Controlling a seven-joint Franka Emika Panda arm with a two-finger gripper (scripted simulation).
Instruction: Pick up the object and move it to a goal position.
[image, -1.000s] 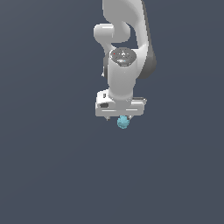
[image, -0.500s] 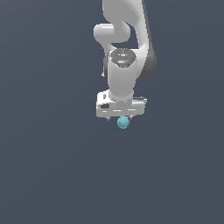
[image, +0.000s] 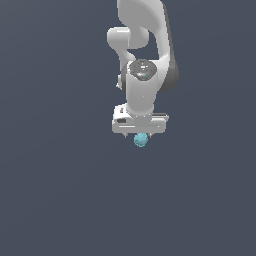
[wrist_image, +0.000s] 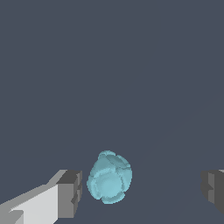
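1. Nearest to the wrist camera are the two dark finger pads (wrist_image: 70, 192) of the gripper (wrist_image: 142, 188). They stand wide apart, one at each side of the wrist view, and they hold nothing.
2. Between the pads lies the object (wrist_image: 109, 177), a small lumpy light-teal blob with a faceted surface. It is not in the middle of the gap: it sits just beside one pad, with only a thin gap to it, and well apart from the other pad.
3. In my judgement the fingers are kept so wide because the blob is much narrower than the opening; this gives room to come around it without pushing it away.
4. The uneven position suggests that one pad would meet the blob first when the fingers close, so it could slide or roll a little. A small sideways correction may be useful before closing.
5. In the exterior view the gripper (image: 140, 134) points downward and the object (image: 141, 140) shows just under its white body, partly hidden by it.
6. Farther off there is only the plain dark grey ground (image: 60, 200). I see no goal marker, so where the goal lies I cannot tell.
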